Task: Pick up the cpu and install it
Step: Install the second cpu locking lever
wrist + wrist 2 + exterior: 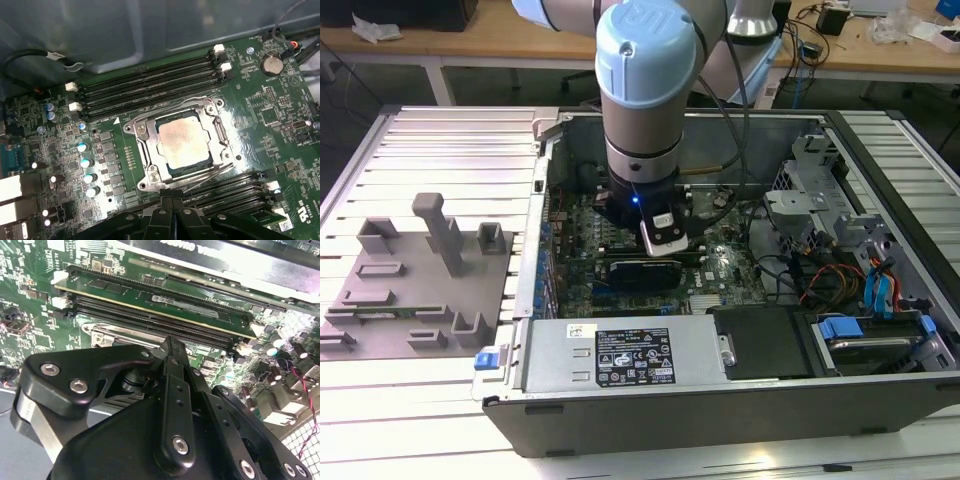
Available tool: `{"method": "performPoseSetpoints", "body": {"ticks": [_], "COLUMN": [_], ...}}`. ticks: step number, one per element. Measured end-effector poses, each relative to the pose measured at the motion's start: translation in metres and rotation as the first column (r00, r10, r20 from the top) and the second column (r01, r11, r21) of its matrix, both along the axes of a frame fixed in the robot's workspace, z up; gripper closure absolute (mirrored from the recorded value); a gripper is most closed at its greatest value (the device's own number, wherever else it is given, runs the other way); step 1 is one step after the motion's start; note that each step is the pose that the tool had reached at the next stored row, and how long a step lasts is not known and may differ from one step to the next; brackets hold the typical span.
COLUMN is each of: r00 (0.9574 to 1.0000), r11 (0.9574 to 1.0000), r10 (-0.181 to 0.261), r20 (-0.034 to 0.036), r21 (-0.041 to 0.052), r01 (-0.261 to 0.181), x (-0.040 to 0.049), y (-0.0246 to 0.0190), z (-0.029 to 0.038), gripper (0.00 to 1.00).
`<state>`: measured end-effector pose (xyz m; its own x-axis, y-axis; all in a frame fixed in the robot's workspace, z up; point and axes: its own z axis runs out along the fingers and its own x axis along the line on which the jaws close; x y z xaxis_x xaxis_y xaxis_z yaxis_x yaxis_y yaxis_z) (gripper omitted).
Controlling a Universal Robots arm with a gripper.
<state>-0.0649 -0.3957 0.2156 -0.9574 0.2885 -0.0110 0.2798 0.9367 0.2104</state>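
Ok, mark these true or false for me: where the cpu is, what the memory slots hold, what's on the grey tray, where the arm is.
1. The cpu lies in the socket on the motherboard. True.
2. The cpu rests on the grey tray. False: it is in the socket, inside the computer case.
3. A green memory stick sits in a slot in the second wrist view. True.
4. The arm hangs over the grey tray. False: it reaches into the case, over the motherboard.
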Motion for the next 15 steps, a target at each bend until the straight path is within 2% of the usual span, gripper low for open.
{"method": "performPoseSetpoints", "body": {"ticks": [3,7,15], "r00": [0.9994,0.9966,0.9929], "r11": [0.9994,0.9966,0.9929], "r10": [-0.034,-0.082,-0.119], "r20": [0.0001,0.0,0.0], "r21": [0.0001,0.0004,0.0022], "r01": [0.034,0.082,0.119], "x": [-0.0023,-0.0023,-0.006], "y": [0.0006,0.0009,0.0032], "z": [-0.002,-0.0049,-0.0074], "gripper": [0.89,0.89,0.89]}}
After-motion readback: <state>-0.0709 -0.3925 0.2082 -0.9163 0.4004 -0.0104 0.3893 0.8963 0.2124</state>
